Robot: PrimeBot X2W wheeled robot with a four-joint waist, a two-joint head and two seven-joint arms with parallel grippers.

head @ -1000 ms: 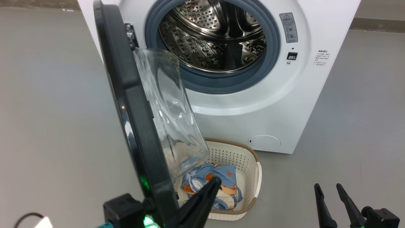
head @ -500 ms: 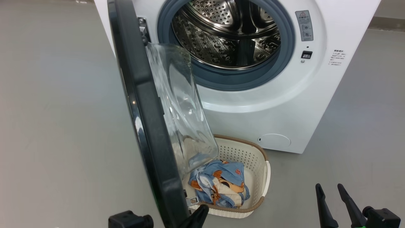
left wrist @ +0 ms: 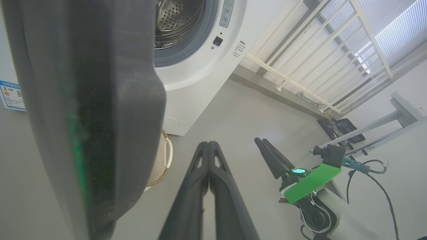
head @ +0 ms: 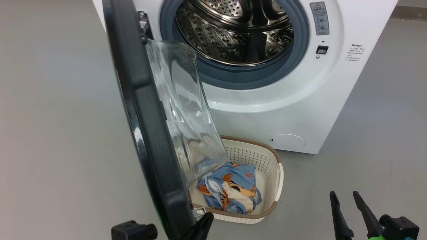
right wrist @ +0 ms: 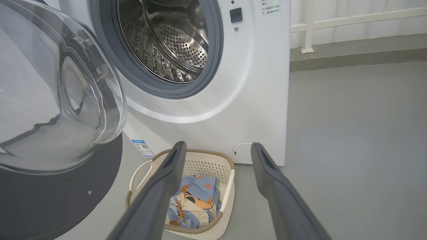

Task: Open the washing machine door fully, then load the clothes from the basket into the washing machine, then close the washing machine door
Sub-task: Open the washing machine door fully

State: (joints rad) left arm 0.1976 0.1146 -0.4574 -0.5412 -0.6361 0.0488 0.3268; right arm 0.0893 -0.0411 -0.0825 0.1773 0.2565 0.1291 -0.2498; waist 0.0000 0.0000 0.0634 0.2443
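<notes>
The washing machine door [head: 146, 110] stands swung out on the left side of the washing machine [head: 267, 113], its glass bowl over the basket [head: 267, 156]. The basket sits on the floor just before the machine's front and holds blue and orange clothes [head: 230, 190]. The left gripper [left wrist: 209, 144], jaws pressed together on nothing, is just beside the door's free edge. The right gripper [right wrist: 217, 146], jaws wide and empty, hangs well out from the machine's front.

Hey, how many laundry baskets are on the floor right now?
1. The basket sits on the floor before the washing machine, partly under the open washing machine door; the door may hide more.
</notes>
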